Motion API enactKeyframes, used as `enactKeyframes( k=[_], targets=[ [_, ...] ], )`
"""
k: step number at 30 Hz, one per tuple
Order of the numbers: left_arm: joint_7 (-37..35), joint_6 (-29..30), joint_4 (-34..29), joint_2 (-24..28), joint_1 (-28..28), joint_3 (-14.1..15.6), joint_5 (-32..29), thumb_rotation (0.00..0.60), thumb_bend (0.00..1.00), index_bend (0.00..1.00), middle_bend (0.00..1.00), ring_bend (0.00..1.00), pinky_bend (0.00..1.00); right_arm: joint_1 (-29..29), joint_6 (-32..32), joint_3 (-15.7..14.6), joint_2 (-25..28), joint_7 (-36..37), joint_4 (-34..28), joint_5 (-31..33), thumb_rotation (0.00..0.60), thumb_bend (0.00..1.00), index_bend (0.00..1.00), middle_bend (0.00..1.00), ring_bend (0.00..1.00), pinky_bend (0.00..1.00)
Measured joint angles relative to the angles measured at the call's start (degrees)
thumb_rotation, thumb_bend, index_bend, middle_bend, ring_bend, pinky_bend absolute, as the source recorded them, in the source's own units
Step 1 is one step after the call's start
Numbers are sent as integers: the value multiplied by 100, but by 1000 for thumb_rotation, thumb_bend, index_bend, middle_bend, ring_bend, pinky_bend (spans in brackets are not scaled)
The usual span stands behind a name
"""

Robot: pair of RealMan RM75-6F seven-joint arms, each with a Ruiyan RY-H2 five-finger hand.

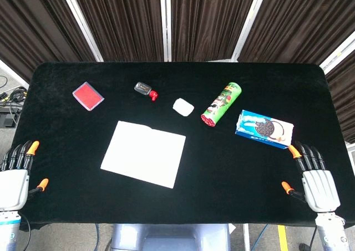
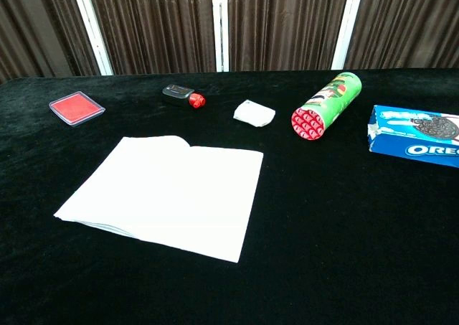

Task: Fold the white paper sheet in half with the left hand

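Paper sheet (image 1: 143, 153) folded on table, well right of empty, spread left robot hand (image 1: 13, 180)

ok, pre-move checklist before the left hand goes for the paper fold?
1. White paper sheet flat on the black table, nothing on top of it: ok.
2. Already folded? In the chest view the near left edge looks layered: cannot tell.
3. Left hand holds nothing, fingers apart, held above the near left table edge: ok.
4. Right hand holds nothing and is parked far from the sheet: ok.
5. Path from left hand to sheet free of objects: ok.
6. Red case, small bottle and white packet lie beyond the sheet, apart from it: ok.
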Motion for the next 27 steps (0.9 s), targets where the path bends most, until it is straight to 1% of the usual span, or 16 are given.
enactKeyframes(
  k=[18,27],
  targets=[
    [-5,-101,-7,9,-70,22,38,600,216,0,0,0,0,-18,-75,4,61,61,-46,106,600,85,0,0,0,0],
    [8,-195,15,39,-94,98,70,600,214,0,0,0,0,11,-164,-21,45,51,-48,92,600,84,0,0,0,0]
  ],
)
